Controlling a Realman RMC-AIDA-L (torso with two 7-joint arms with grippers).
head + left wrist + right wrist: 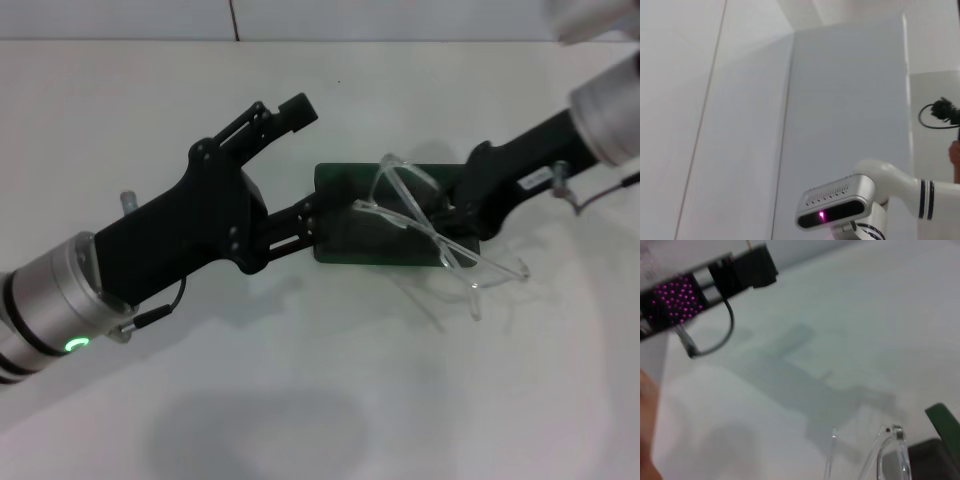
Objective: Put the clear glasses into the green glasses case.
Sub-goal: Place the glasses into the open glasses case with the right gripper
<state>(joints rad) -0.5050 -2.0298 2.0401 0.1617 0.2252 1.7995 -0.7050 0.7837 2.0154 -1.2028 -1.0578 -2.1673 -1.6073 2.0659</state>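
Note:
The green glasses case lies flat mid-table in the head view. The clear glasses hang tilted over its right half, one end reaching past the case toward the table, their shadow below. My right gripper comes in from the upper right and is shut on the glasses' frame above the case. My left gripper is open wide well above the case's left end. The right wrist view shows a clear arm hinge and a corner of the case.
White tabletop all around, with its back edge against a wall at the top. The left wrist view shows wall panels and the right arm with its wrist camera. The left arm's wrist with purple lights appears in the right wrist view.

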